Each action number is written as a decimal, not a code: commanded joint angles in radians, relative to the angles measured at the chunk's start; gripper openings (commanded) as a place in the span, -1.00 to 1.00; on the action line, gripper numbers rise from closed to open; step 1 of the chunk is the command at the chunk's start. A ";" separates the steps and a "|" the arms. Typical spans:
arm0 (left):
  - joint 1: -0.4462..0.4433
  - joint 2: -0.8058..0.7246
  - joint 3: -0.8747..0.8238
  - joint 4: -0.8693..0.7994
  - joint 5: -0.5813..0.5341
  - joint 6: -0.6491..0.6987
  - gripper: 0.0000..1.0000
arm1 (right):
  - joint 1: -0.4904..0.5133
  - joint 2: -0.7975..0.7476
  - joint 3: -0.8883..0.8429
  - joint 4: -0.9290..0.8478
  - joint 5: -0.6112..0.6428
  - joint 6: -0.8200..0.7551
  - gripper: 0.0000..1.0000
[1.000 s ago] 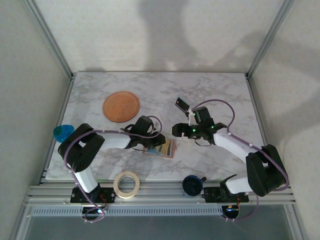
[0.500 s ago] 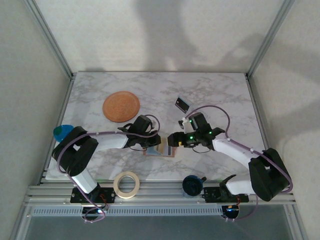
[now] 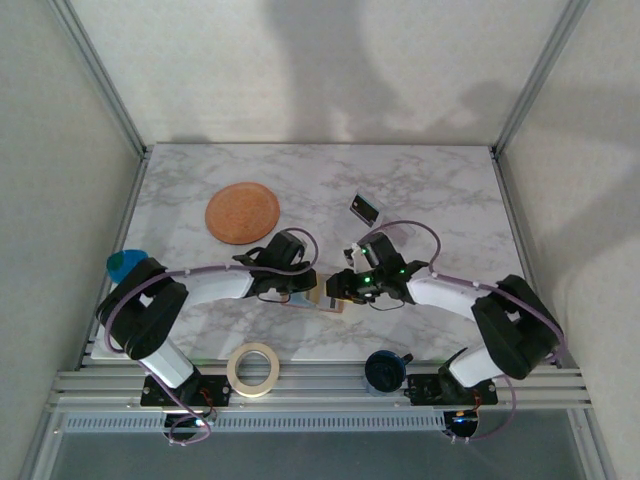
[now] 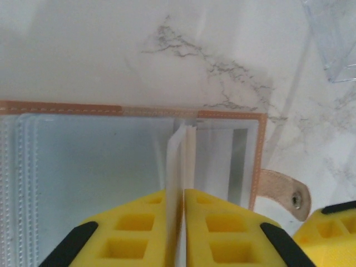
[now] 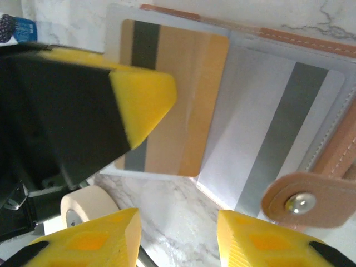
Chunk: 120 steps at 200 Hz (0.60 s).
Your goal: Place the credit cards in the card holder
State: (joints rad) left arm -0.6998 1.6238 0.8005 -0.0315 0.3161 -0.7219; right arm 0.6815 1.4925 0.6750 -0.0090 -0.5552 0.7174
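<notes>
- Left wrist view: left end effector is pressed together on one clear leaf of the card holder, holding it upright.
- Right wrist view: right end effector hangs spread beside the snap tab, gripping nothing.
- Holder lies open on the bench between both; a dark credit card lies well apart.
- Best to hold the leaf steady so its pocket gapes.

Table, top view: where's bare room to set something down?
Free: the far strip of the table behind the orange disc and dark card, and the far right corner. Crowded: the near middle, where the left tool and right tool meet over the card holder; tape roll at the near edge.
</notes>
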 commanded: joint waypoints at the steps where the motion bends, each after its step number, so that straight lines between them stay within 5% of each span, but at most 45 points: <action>1: -0.027 -0.015 0.027 -0.042 -0.052 0.017 -0.61 | 0.009 0.052 0.000 0.056 -0.019 0.021 -0.22; 120: -0.092 -0.005 0.043 0.003 -0.034 -0.045 -0.51 | -0.009 0.151 -0.010 0.123 0.054 0.028 -0.42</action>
State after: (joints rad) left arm -0.7654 1.6215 0.8043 -0.0429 0.2726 -0.7422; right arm 0.6804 1.6245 0.6750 0.0723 -0.5430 0.7269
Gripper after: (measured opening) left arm 0.239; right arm 0.299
